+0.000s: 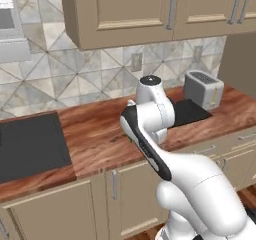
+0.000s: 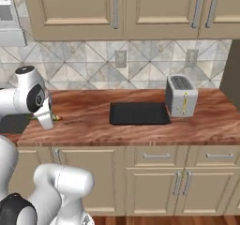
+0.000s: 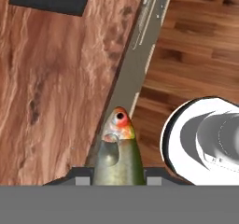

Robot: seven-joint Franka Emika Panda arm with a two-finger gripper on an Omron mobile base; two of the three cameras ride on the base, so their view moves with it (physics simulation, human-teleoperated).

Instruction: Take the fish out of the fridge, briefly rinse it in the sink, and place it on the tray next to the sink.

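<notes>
Item: olive-green fish, pinched between the jaws of the gripper, head with red eye patch pointing away from the hand, carried above the front edge of the wooden counter. Nearby: black tray on the counter just beside the toaster, well apart from the fish; black sink on the arm's other side. Risk, as a judgement: the tapered body could slide from the grip over the counter edge and drop to the wood floor.
</notes>
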